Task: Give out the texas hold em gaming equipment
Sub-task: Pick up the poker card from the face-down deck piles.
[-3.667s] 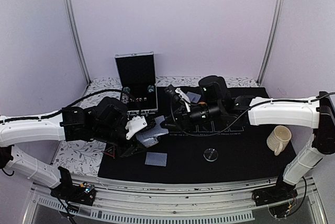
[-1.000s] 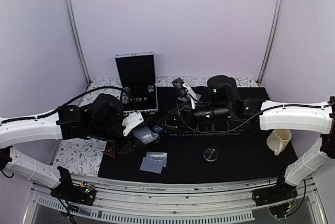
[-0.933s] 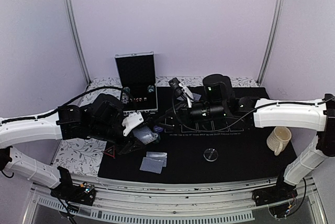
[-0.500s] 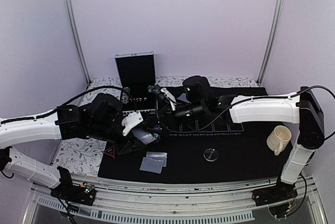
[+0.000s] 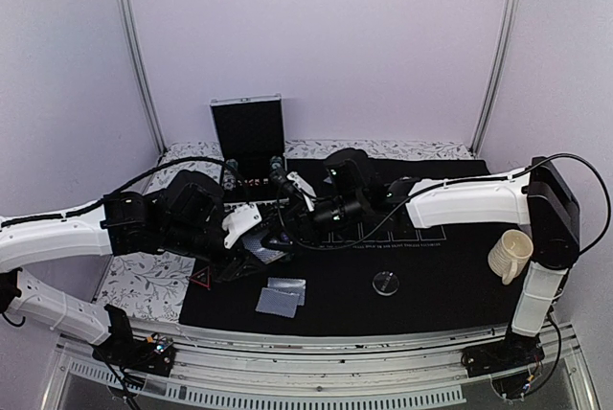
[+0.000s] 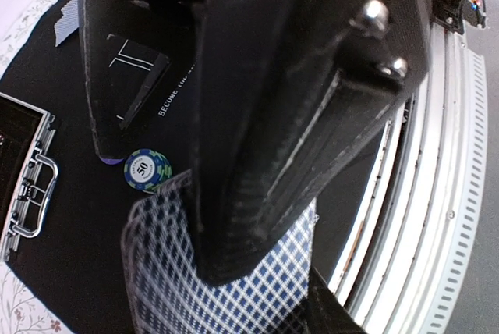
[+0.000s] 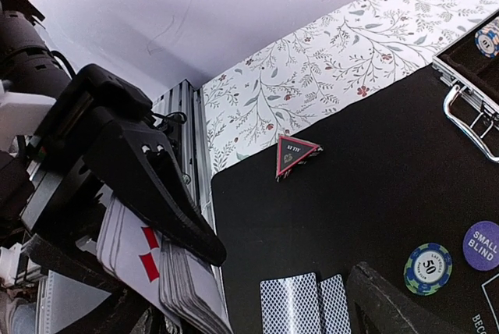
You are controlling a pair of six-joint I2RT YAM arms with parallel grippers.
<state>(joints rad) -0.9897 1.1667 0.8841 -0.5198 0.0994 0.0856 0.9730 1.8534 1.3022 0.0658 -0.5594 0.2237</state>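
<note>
My left gripper (image 5: 257, 245) is shut on a deck of playing cards (image 6: 179, 287) with blue-chequered backs, held just above the black mat's left part. In the right wrist view the deck (image 7: 183, 279) shows its stacked edges and a red-pipped face. My right gripper (image 5: 284, 226) hangs open right beside the deck with nothing in it; one of its fingers (image 7: 390, 307) shows. Two face-down cards (image 5: 281, 295) lie on the mat near the front. A green-blue chip (image 7: 427, 268) and a purple chip (image 7: 482, 245) lie by the deck. The red triangle marker (image 5: 202, 277) sits at the mat's left edge, the clear disc (image 5: 386, 283) at centre front.
An open metal case (image 5: 251, 151) with chips stands at the back left, its handle (image 7: 468, 119) near the right gripper. A cream mug (image 5: 510, 255) stands at the mat's right edge. Floral cloth (image 5: 144, 285) borders the black mat (image 5: 431, 285).
My right arm has swung left across the mat to the held deck, its jaws narrowing a little. The left arm holds still with the deck. A second card has joined the first on the mat.
</note>
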